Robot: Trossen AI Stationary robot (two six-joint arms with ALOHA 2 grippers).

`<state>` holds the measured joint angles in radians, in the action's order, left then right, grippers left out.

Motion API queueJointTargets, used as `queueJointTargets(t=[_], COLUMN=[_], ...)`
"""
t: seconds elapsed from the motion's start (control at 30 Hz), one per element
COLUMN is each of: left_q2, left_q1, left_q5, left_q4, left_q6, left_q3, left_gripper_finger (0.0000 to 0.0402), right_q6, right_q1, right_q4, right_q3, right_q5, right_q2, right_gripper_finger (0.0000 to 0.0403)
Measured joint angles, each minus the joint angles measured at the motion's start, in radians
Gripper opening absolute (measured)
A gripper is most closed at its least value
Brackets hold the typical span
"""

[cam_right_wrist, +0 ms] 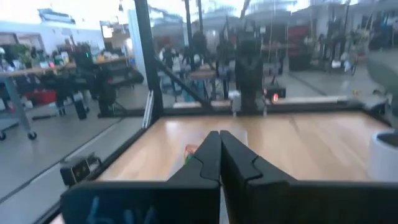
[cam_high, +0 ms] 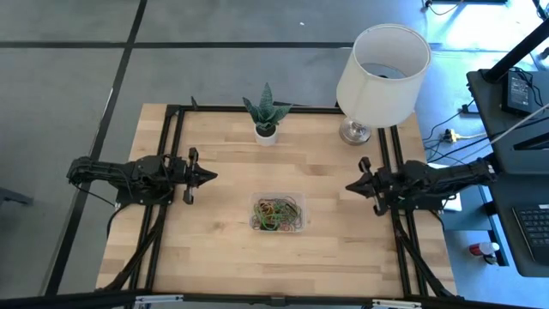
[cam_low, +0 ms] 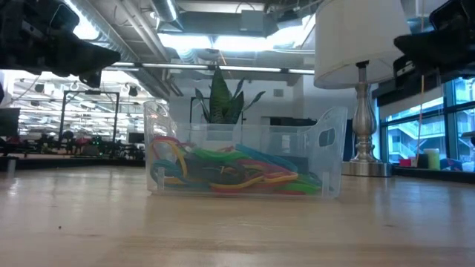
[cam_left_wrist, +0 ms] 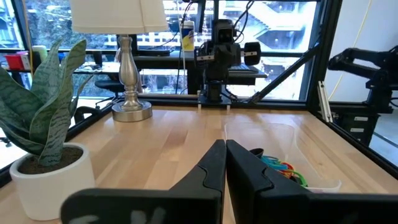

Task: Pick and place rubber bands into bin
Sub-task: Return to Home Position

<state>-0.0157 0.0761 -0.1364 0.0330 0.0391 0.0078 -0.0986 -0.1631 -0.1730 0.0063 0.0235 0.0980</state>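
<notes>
Clear plastic bin (cam_low: 334, 144) holds tangled rubber bands (cam_high: 279, 215); left end effector (cam_high: 210, 177) and right end effector (cam_high: 350, 185) clenched empty.

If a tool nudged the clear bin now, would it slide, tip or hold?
Probably slides: the bin looks thin-walled, holding only rubber bands, so likely light. Unlikely to tip, since it sits low and wide on the table. Its thin clear walls might flex.

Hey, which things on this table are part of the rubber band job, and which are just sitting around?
Job: rubber bands, piled in the clear plastic bin; left gripper and right gripper, both shut, one at either side of it.
Lying about: potted snake plant; white-shaded table lamp.
</notes>
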Motion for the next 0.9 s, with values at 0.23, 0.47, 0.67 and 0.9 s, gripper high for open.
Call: queueJointTargets(t=[0.23,0.47,0.67,0.9], left_q2=[0.0,0.0,0.0,0.0], left_q1=[0.0,0.0,0.0,0.0], left_q5=[0.0,0.0,0.0,0.0], left_q4=[0.0,0.0,0.0,0.0], left_q6=[0.0,0.0,0.0,0.0], left_q3=[0.0,0.0,0.0,0.0], left_gripper_finger=[0.0006,0.0008,0.0006,0.0008], right_q6=[0.01,-0.022,-0.107,-0.158], right_q1=[0.009,0.009,0.009,0.009], right_q4=[0.014,0.05,0.155,0.153], right_q3=[0.0,0.0,0.0,0.0], right_q5=[-0.002,-0.003,-0.004,-0.004], right_q2=[-0.097,-0.097,-0.096,-0.092], right_gripper_finger=[0.0001,0.0001,0.001,0.0017])
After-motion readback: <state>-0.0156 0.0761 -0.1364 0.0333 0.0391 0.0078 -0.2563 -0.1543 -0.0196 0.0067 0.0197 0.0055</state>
